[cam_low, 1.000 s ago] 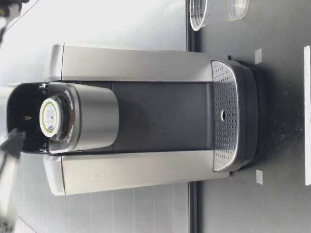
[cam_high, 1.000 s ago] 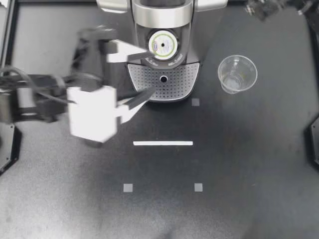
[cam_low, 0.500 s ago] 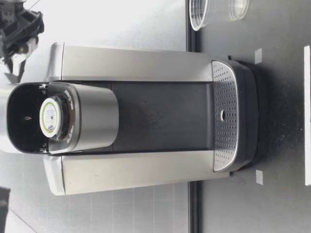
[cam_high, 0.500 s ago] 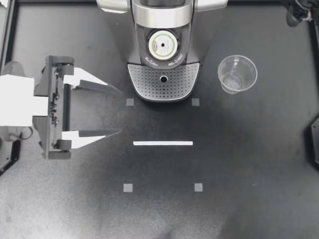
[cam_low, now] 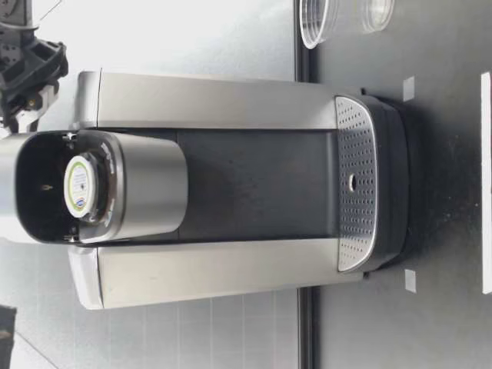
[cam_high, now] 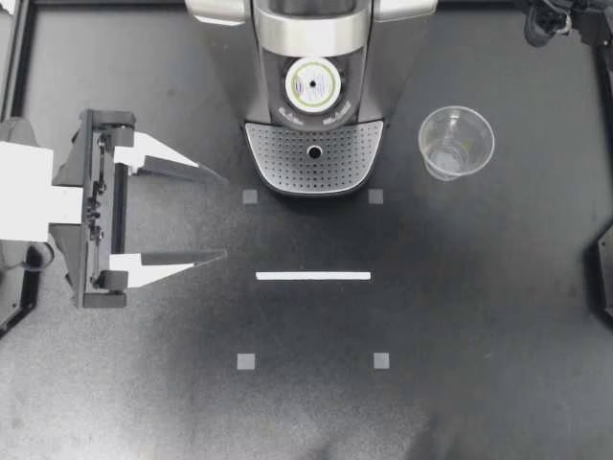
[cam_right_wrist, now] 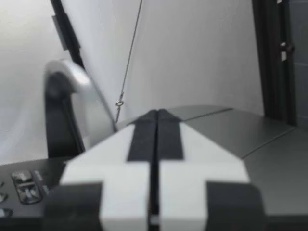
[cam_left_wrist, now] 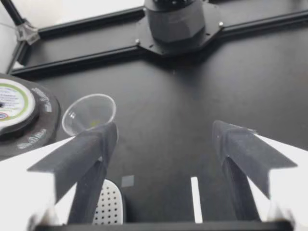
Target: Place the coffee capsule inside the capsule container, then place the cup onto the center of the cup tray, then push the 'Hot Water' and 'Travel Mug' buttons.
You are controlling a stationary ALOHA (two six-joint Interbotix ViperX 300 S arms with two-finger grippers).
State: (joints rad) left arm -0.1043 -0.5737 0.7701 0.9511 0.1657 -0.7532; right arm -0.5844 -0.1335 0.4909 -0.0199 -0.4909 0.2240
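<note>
the capsule (cam_high: pixel 313 84) sits in the container (cam_high: pixel 337 108) at the head of the machine (cam_high: pixel 316 34), its printed lid facing up and uncovered. in the low view the capsule (cam_low: pixel 78 187) shows in the open mouth of the container (cam_low: pixel 146 184), high above the tray (cam_low: pixel 354 184). the tray (cam_high: pixel 314 165) at the machine's foot is bare. the cup (cam_high: pixel 456 142) stands upright on the surface (cam_high: pixel 479 316), beside the machine on my right and apart from it.

the left hand (cam_high: pixel 222 216) hovers to the left of the tray, well apart from the machine, its fingers spread wide with nothing between them. in its wrist view the two dark fingers (cam_left_wrist: pixel 86 149) stand far apart; past them lie the cup (cam_left_wrist: pixel 90 113), the capsule (cam_left_wrist: pixel 12 103), a corner of the tray (cam_left_wrist: pixel 110 209) and a white strip (cam_left_wrist: pixel 195 199).

the right hand (cam_high: pixel 541 24) shows only as a dark piece at the far right corner of the top view. in its wrist view its fingers (cam_right_wrist: pixel 139 139) are pressed together on nothing, and beyond them are the machine's silver top and blurred buttons (cam_right_wrist: pixel 21 185).

in the low view a hand (cam_low: pixel 31 65) hangs high beside the machine's head, on the cup's side.

the strip (cam_high: pixel 313 276) lies in front of the tray, with small grey squares (cam_high: pixel 250 197) around it.
</note>
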